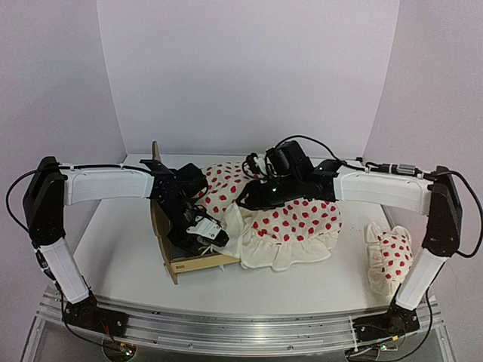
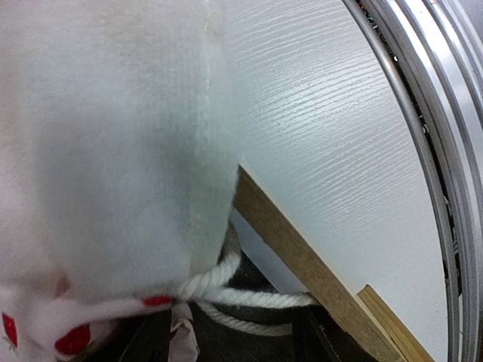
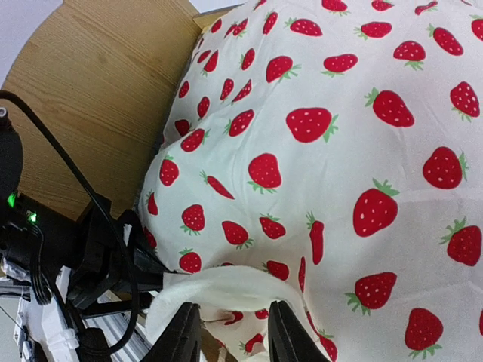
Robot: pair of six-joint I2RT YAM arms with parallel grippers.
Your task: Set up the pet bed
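The pet bed point(image 1: 198, 263) stands left of centre, its plywood headboard point(image 1: 156, 197) upright at the far left. A white strawberry-print duvet point(image 1: 298, 222) lies over it and spills off to the right. My left gripper point(image 1: 205, 232) is low inside the frame near the front rail. In its wrist view the duvet point(image 2: 113, 136) hangs blurred over the left side, with a white rope point(image 2: 249, 298) crossing the wide gap of the gripper point(image 2: 230, 343) beside the plywood rail point(image 2: 302, 264). My right gripper point(image 1: 253, 200) rests on the duvet point(image 3: 339, 151), with a thick fold at its parted fingertips point(image 3: 232, 335).
A small strawberry-print pillow point(image 1: 389, 256) lies at the right, next to the right arm's upright link. The white table point(image 1: 121, 256) ends at an aluminium rail point(image 1: 241, 328) along the near edge. White walls close in the back and sides.
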